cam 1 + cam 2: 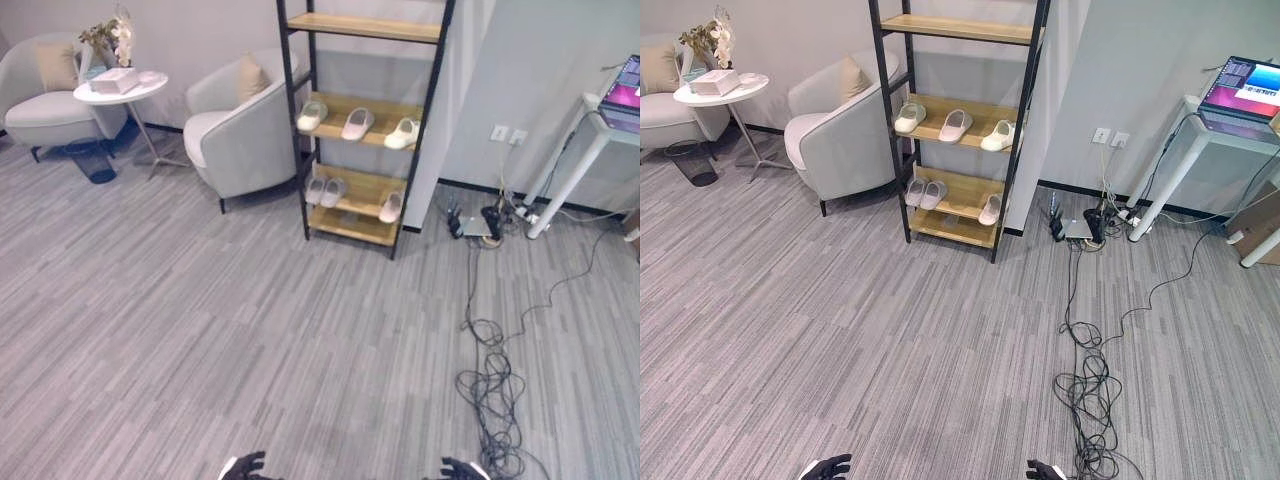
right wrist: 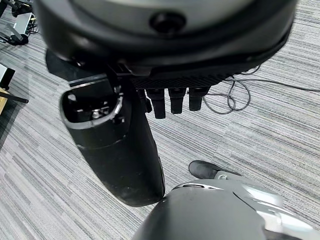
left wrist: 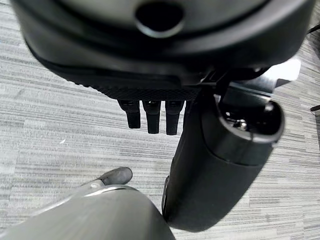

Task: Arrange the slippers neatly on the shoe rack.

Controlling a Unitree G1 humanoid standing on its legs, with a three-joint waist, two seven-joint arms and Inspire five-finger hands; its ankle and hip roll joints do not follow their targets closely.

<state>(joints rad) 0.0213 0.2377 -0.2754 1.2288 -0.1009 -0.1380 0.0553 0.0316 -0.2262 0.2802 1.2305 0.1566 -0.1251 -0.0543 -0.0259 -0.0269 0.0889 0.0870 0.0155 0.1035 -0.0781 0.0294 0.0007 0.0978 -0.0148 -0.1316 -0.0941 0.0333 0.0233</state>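
A black-framed shoe rack with wooden shelves stands against the far wall. Three pale slippers lie spaced apart on its middle shelf: one at the left, one in the middle, one at the right. On the lower shelf a pair lies side by side at the left and a single slipper at the right. My left hand and right hand hang low at the near edge, far from the rack. Both are open and hold nothing; their fingers point at bare floor.
A grey armchair stands just left of the rack, with a round white side table and a second armchair beyond. Loose cables trail across the floor at the right. A white table with a laptop stands at the far right.
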